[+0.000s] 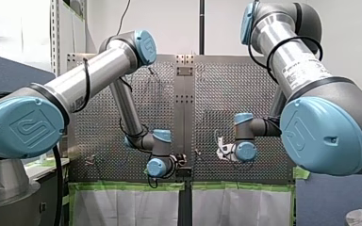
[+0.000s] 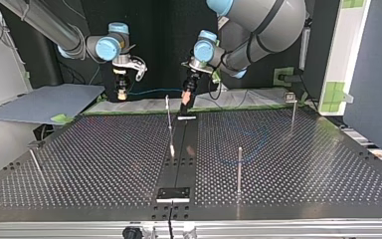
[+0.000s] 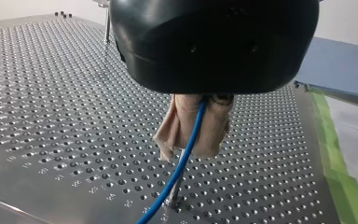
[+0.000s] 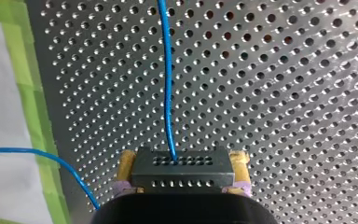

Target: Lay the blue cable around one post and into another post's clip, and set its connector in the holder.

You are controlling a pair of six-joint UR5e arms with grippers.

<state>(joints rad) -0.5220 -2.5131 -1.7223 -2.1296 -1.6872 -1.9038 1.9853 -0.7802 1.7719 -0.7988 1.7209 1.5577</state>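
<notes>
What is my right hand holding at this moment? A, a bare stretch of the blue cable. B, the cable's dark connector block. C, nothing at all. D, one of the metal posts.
B: in the right wrist view the right hand has its yellow pads clamped on either side of a dark connector block, with the blue cable running out of it.

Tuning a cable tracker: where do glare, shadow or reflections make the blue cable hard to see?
Left wrist view: blue cable stands out, though sheen whitens the table beside it. Right wrist view: even light, cable plain. Top view: thin against the dark backdrop, plus a faint blue streak on the glossy table, perhaps reflection. Front view: cannot make it out.
</notes>
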